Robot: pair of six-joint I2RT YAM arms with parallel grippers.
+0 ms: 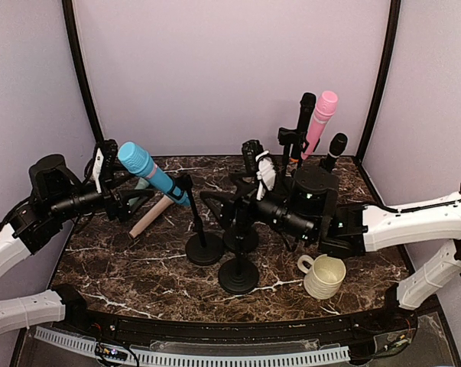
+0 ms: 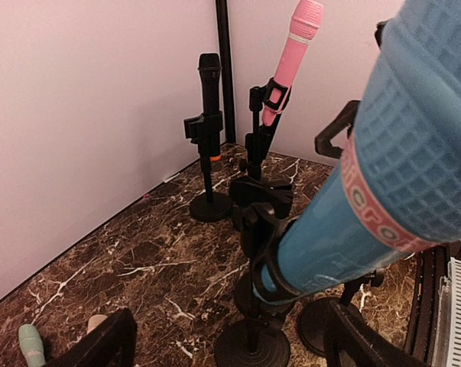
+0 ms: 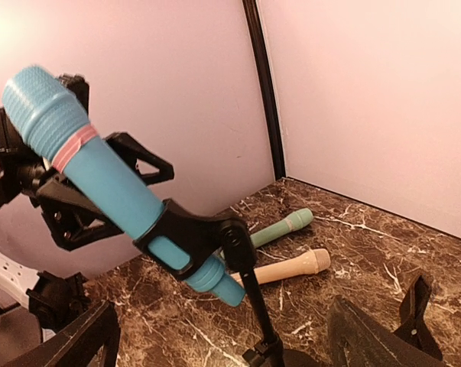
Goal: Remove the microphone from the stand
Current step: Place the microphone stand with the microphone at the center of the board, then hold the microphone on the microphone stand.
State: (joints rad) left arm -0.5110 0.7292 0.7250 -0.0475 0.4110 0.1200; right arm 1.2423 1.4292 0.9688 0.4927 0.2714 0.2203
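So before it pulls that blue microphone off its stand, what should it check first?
1. Blue microphone seated in its clip: ok.
2. Left jaws open, apparently either side of the microphone: ok.
3. Left jaws centred on it: cannot tell.
4. Right jaws open, holding nothing: ok.
5. Stand base flat on the table: ok.
6. Something steadying the stand for the pull: not ok, nothing grips it.

Pale lilac walls (image 1: 215,76) enclose a dark, seemingly marble table (image 1: 138,275).
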